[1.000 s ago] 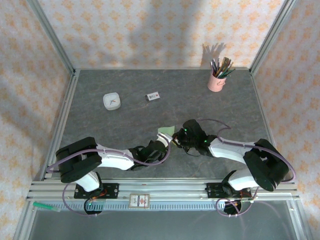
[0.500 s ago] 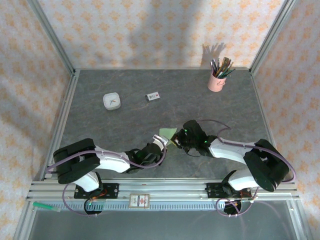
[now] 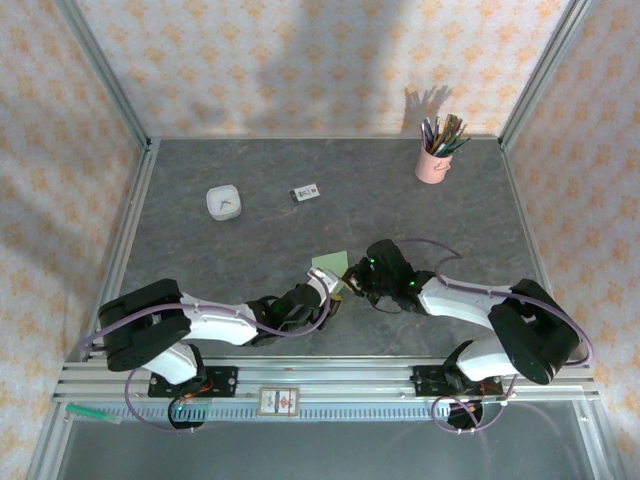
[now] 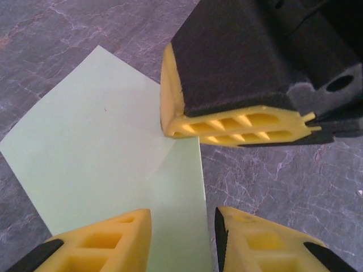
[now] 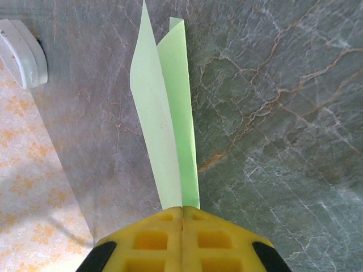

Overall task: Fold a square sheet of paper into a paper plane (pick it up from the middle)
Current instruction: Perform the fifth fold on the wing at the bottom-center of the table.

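Right end effector [image 5: 182, 209] — fingers pressed together, pinching the sheet [image 5: 164, 113] by one edge. From the fingertips the pale green paper runs straight ahead in two layers, seen nearly edge-on, which part slightly toward the far end. The grey counter [image 5: 272, 113] lies behind it.

Left end effector [image 4: 181, 224] — fingers [image 4: 108, 241] spread, with a clear gap between them. The sheet's near edge sits in that gap; whether it touches a pad cannot be told. Directly ahead of these fingertips the right end effector's yellow tip clamps the sheet, and a crease runs from that tip back toward the gap. The broad face of the sheet extends ahead and to the left.

From above, the two end effectors meet tip to tip, with the sheet projecting just beyond them. Well ahead of the left one are a dish [image 3: 223, 203] and a card [image 3: 305, 192]. Far ahead and to the right of the right one stands a pink cup [image 3: 434, 162] of pencils.
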Tool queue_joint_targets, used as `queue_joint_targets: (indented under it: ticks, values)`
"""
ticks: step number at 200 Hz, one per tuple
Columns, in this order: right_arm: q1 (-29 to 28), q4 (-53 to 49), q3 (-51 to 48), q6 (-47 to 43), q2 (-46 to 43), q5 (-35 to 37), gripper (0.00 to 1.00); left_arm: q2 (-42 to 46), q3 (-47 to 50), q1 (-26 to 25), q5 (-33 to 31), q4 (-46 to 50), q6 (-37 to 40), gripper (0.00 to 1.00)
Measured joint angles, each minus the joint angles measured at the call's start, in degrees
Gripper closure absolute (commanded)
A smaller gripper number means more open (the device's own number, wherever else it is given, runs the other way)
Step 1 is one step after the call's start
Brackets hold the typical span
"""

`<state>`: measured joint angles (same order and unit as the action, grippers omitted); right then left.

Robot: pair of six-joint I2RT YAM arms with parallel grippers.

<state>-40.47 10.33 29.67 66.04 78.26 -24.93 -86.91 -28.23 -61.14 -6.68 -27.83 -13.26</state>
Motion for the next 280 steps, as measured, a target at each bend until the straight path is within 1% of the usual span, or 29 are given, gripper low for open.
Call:
queue_joint_targets:
  ticks: [18, 49, 83, 93, 131, 202, 225, 244, 255, 280]
  values:
    - [0.0, 0.0, 0.0, 0.02, 0.0, 0.0, 0.99, -1.33, -1.44, 0.0, -0.02, 0.42, 0.35, 0.64]
    - [0.0, 0.0, 0.0, 0.17, 0.0, -0.04, 0.99, -2.49, -2.47, 0.0, -0.42, 1.03, 0.92, 0.75]
    - [0.0, 0.04, 0.0, 0.24, 0.0, -0.04, 0.98, -2.62, -2.6, 0.02, -1.42, 1.49, 1.18, 0.77]
    - [0.0, 0.04, 0.0, 0.39, 0.0, -0.04, 0.98, -2.71, -2.6, 0.02, -1.64, 1.49, 1.18, 0.76]
    - [0.0, 0.04, -0.09, 0.46, 0.0, -0.04, 0.98, -2.97, -2.6, 0.07, -2.43, 1.62, 1.18, 0.68]
    - [0.0, 0.04, -0.15, 0.9, 0.0, -0.07, 0.98, -3.06, -2.86, 0.07, -2.75, 2.56, 1.2, 0.58]
    - [0.0, 0.04, -0.15, 1.07, 0.0, -0.07, 0.98, -3.13, -2.95, 0.07, -2.78, 2.91, 1.16, 0.53]
    - [0.0, 0.04, -0.15, 1.27, 0.0, -0.09, 0.98, -3.13, -2.95, 0.07, -2.82, 2.93, 1.14, 0.5]
    - [0.0, 0.04, -0.17, 1.46, 0.0, -0.13, 0.98, -3.13, -2.93, 0.07, -2.82, 2.91, 1.14, 0.51]
    - [0.0, 0.09, -0.22, 1.51, 0.0, -0.15, 0.98, -3.13, -2.91, 0.07, -2.84, 2.93, 0.98, 0.58]
